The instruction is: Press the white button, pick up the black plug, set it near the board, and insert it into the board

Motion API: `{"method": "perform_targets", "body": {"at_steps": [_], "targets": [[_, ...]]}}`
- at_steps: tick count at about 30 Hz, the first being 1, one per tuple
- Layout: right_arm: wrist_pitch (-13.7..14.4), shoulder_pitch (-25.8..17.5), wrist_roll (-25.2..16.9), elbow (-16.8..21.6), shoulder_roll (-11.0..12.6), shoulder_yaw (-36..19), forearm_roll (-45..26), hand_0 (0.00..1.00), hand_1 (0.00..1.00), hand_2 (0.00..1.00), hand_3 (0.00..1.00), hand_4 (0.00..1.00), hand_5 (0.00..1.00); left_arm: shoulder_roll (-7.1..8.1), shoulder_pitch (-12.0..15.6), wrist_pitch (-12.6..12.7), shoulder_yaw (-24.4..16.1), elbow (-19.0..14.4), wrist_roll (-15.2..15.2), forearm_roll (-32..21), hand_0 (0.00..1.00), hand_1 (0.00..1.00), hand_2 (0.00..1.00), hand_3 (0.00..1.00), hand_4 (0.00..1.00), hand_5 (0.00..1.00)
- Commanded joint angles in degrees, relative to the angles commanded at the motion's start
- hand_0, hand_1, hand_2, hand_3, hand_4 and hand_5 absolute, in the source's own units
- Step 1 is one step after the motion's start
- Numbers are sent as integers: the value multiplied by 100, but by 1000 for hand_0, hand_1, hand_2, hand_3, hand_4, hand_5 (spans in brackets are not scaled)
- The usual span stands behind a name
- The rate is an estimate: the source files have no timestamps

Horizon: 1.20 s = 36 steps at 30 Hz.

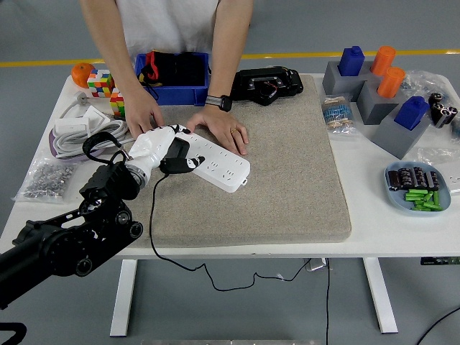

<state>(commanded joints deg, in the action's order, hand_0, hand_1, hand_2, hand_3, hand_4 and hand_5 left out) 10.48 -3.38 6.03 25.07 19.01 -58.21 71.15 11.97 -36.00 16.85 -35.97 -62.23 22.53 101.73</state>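
A white power strip (219, 162) lies slanted on the grey mat (287, 172). My left hand (167, 151), white with black fingertips, is shut on the black plug (175, 153) and holds it against the strip's left end. The plug's black cable (152, 215) runs down over the mat's front edge. A person at the far side holds the strip with both hands: one hand (142, 111) at its far left end, the other hand (224, 128) on its far edge. The white button is hidden from view.
A blue bin (175, 75) and a black device (267, 83) stand at the back. Coiled white cables (83, 133), a bag of screws (43, 180) and colour cubes (102, 85) lie left. Grey blocks with blue and orange pegs (381, 86) and a blue dish (417, 188) are right.
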Motion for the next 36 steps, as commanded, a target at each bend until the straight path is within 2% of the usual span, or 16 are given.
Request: {"method": "perform_targets", "body": {"at_steps": [3, 6, 11, 15, 18, 26, 36], "targets": [[5, 9, -7, 13, -3, -18, 1, 684, 608, 598, 560, 619, 190, 47, 20, 0, -20, -64, -1, 1, 873, 913, 845, 790, 808, 536], [6, 7, -8, 8, -4, -30, 6, 684, 607, 596, 560, 619, 189, 163, 95, -14, -41, -256, 30, 22, 871, 911, 844, 785, 797, 527], [5, -13, -6, -3, -3, -63, 15, 684, 607, 597, 560, 619, 189, 473, 291, -21, -54, -765, 85, 94, 868, 906, 843, 782, 796, 526], [6, -29, -10, 12, -3, -79, 24, 684, 607, 597, 560, 619, 189, 636, 454, -37, -117, -1054, 144, 174, 868, 906, 843, 782, 796, 526], [7, -32, -10, 9, -6, -84, 29, 684, 608, 596, 560, 618, 188, 707, 541, -69, -67, -1128, 191, 191, 869, 906, 842, 782, 794, 524], [11, -15, -15, 14, -17, -99, 25, 684, 605, 595, 559, 618, 188, 666, 547, -62, 106, -890, 158, 153, 869, 906, 841, 782, 794, 522], [10, -12, -17, 10, -29, -83, 19, 683, 606, 595, 559, 617, 186, 436, 349, -34, 89, -660, 108, 145, 864, 899, 836, 782, 793, 512]]}}
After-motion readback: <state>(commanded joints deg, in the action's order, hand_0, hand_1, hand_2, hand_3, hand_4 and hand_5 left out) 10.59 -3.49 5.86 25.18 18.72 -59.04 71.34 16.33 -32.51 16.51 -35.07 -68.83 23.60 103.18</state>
